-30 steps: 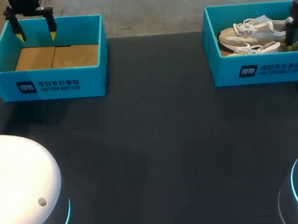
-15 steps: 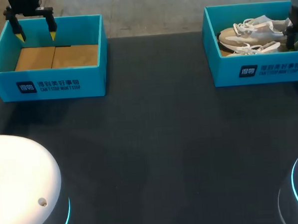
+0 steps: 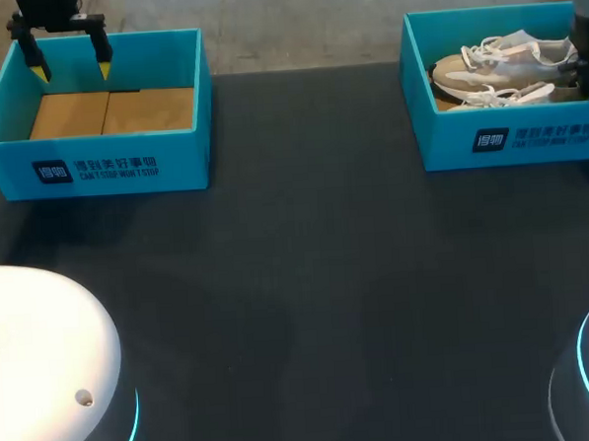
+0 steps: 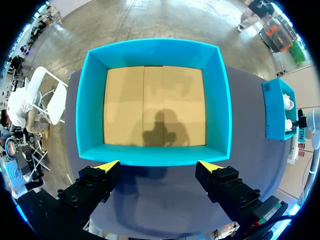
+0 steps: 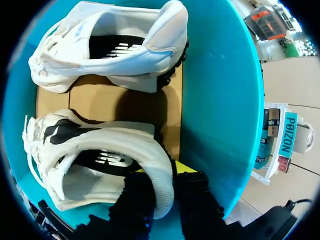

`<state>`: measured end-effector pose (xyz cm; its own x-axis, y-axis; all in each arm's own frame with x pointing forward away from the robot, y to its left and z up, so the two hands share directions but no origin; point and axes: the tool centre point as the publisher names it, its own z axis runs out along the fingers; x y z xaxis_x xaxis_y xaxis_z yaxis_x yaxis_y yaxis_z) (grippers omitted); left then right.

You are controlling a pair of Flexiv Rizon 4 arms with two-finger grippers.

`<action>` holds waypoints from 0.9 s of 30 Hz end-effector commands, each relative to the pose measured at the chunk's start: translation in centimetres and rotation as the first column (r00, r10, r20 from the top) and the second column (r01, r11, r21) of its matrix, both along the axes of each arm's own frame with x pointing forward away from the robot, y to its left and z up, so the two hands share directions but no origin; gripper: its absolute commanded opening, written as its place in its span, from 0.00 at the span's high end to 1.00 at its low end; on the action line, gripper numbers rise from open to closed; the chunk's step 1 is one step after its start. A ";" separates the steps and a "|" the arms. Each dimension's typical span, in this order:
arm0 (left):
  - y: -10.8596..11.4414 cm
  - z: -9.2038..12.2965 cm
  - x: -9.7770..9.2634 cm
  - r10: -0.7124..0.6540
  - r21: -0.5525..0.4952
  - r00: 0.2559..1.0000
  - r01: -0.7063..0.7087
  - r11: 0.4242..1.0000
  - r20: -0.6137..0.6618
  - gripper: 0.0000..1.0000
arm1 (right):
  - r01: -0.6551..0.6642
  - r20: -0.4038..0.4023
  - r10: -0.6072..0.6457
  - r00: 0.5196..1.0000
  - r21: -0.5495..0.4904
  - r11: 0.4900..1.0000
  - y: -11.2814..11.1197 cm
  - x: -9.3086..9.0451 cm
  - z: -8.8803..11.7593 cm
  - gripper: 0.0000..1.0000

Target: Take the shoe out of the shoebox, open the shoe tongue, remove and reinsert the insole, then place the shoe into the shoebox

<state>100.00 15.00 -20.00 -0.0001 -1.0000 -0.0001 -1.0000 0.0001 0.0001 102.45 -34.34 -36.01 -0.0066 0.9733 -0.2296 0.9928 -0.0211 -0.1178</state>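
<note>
The left gripper (image 3: 70,66) hangs high over the empty box (image 3: 94,168) at the tabletop's (image 3: 317,269) far left corner, its yellow-tipped fingers set wide apart with nothing between them; the shoebox (image 3: 527,139) sits at the far right corner with two pale shoes lying side by side on its cardboard floor; the far shoe (image 5: 115,50) lies untouched; the right gripper (image 5: 162,174) is down inside the shoebox by its right wall, fingers closed onto the heel of the near shoe (image 5: 100,150), one finger inside the collar and one outside.
</note>
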 end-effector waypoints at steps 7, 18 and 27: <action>0.0 0.0 0.0 0.000 0.000 1.000 0.000 1.000 0.000 0.00 | 0.015 0.017 -0.015 1.000 0.003 1.000 0.0 0.2 0.2 1.00; 0.0 0.0 0.0 0.000 0.000 1.000 0.000 1.000 0.000 0.00 | 0.041 0.073 -0.040 0.996 -0.015 0.999 -0.4 0.3 2.4 1.00; 0.0 0.0 0.0 0.000 0.000 1.000 0.000 1.000 0.000 0.00 | 0.064 0.129 -0.057 0.990 -0.053 0.997 -0.7 0.3 5.7 1.00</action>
